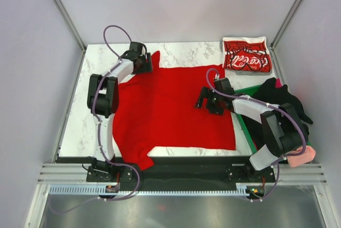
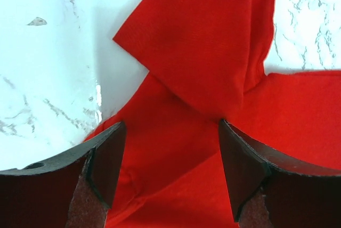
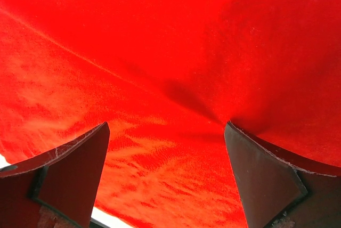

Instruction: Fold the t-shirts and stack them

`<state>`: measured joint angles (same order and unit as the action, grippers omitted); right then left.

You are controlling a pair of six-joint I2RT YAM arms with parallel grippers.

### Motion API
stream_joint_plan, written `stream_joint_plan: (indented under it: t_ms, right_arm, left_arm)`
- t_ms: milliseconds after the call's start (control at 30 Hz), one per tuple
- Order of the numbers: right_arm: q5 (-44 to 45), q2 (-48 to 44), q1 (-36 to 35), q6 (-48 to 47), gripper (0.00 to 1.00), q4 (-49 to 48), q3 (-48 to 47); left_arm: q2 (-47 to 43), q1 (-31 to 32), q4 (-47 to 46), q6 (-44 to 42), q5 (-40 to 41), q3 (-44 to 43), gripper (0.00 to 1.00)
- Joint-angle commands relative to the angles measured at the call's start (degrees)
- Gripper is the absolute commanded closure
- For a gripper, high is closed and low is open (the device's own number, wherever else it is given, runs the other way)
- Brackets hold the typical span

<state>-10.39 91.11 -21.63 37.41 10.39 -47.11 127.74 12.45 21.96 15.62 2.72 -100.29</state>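
Over the unfolded red t-shirt, your left end effector and right end effector stand spread; first fold probably begins by pinching the sleeve.

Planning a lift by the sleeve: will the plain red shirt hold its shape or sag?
Likely floppy: the plain red shirt lies flat, its sleeve folded over itself. It looks thin, so probably light, lying beneath the left gripper. Pushed, it would likely bunch, as its creases suggest.

Left arm and right arm: white links, black joints. Purple-grey cable runs along each. Tool fingers dark, wedge-shaped, reddish-brown inside.
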Motion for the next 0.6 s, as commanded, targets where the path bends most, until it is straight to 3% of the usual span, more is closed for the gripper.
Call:
stream_joint_plan:
  t_ms: [0, 300, 567]
  right_arm:
    - [2.83, 1.96, -0.61, -2.08, 0.02, 8.94, 1.85]
    - [3.19, 4.07, -1.57, -2.08, 0.02, 7.98, 1.76]
    - [2.57, 3.55, -2.02, -2.52, 0.02, 8.24, 1.59]
  left_arm:
    - [1.54, 0.03, -3.5, 4.6, -2.46, -3.59, 0.24]
    - [0.4, 1.7, -4.47, 6.27, -1.58, -3.86, 0.28]
    - [2.59, 0.39, -1.13, 3.54, 7.65, -10.87, 0.33]
